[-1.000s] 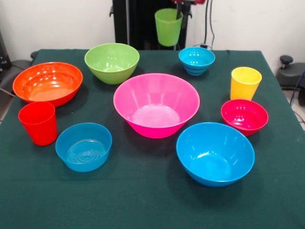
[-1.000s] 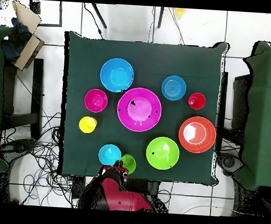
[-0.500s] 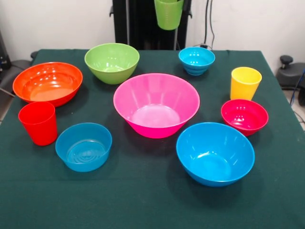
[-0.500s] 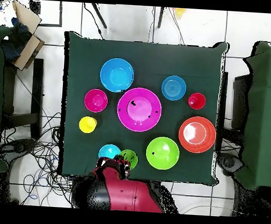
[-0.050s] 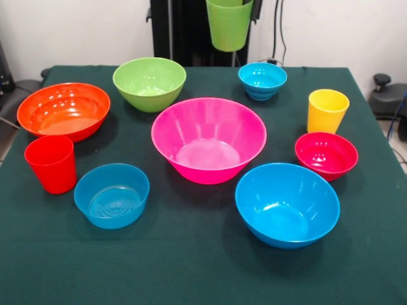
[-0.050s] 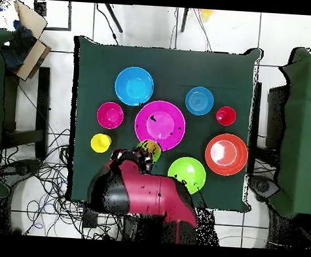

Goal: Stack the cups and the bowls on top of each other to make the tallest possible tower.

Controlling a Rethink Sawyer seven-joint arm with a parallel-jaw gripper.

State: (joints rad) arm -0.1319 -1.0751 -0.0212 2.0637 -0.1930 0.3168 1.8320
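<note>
My gripper is shut on the green cup, which hangs upright in the air above the table's far side, between the lime green bowl and the cyan bowl. Overhead, the green cup is just beside the rim of the pink bowl. On the cloth stand the pink bowl, large blue bowl, orange bowl, small translucent blue bowl, magenta-red bowl, red cup and yellow cup. Nothing is stacked.
The red arm reaches over the table's edge and hides the cyan bowl overhead. A green cloth covers the table. A cardboard box and cables lie on the floor beside it.
The arm has reached out over the table, carrying the green cup from the table's edge toward the pink bowl. In the front view the cup has risen and come closer.
</note>
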